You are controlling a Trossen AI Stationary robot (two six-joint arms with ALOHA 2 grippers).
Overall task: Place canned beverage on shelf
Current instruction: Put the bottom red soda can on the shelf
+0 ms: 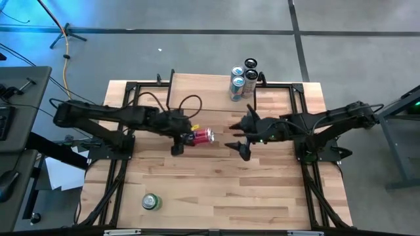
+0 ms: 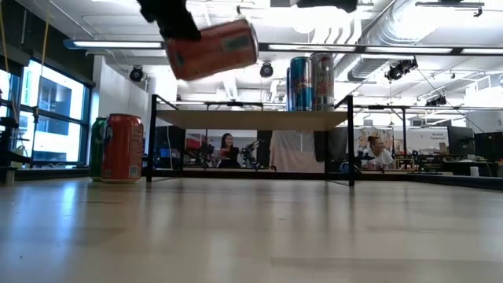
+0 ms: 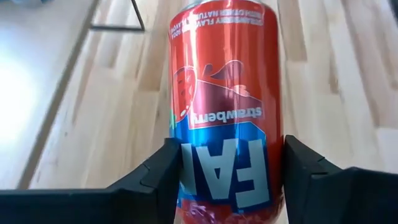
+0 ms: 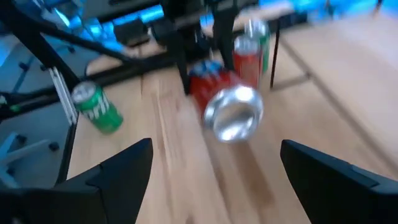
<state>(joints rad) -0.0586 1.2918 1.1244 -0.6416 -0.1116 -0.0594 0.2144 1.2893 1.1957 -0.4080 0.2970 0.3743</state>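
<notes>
Two grippers over the table (image 1: pixel 216 190); left gripper (image 3: pixel 230 168) is clamped on the red strawberry can (image 1: pixel 202 136), pads pressed against both sides of the can body in the left wrist view. Can is off the wood, lying near horizontal w/ a slight tilt, held high in the low view, roughly mid-table. Right gripper (image 1: pixel 241 139) hangs just beside it w/ fingers spread wide, nothing between them; its wrist cam looks straight at the can's silver end.

Shelf (image 2: pixel 251 118) stands toward the far edge, already carrying four tall cans (image 1: pixel 241 78) bunched at one end. Another red can (image 2: pixel 123 147) and a green can (image 1: pixel 151 202) sit on the table.

Step in hand, as I read it: carry to shelf, or hand over first.
- Can needs turning upright before set-down; sideways it'd roll off the board.
- Approach above board height, aim for the bare stretch, well apart from the tall cans.
- Lower till base sits flat, then release; don't drop.
- If handing to right gripper: let it close on the free end before left lets go.
- Grip is near one end, so can may pivot; go slow.
</notes>
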